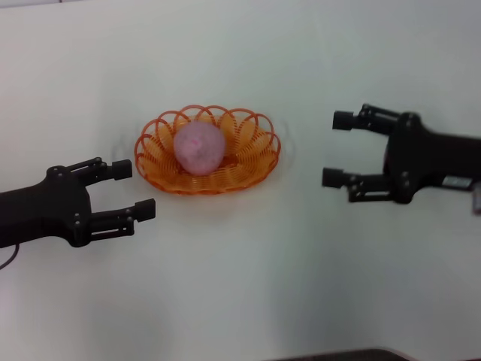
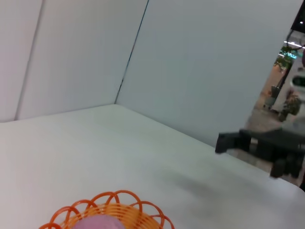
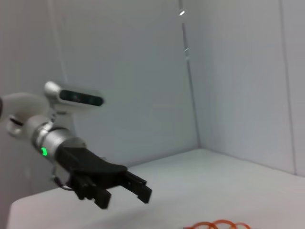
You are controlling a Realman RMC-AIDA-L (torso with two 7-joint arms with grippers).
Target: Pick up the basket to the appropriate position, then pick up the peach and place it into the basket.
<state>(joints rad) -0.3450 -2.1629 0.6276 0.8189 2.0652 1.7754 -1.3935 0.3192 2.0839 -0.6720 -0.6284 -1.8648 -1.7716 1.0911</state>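
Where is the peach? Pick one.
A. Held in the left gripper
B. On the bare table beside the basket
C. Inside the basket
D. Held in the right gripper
C: the peach sits inside the basket, and both grippers are open and empty.

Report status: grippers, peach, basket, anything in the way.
Left gripper open, empty, left of basket. Right gripper open, empty, off to its right. Peach sits in basket on table. Nothing in the way.
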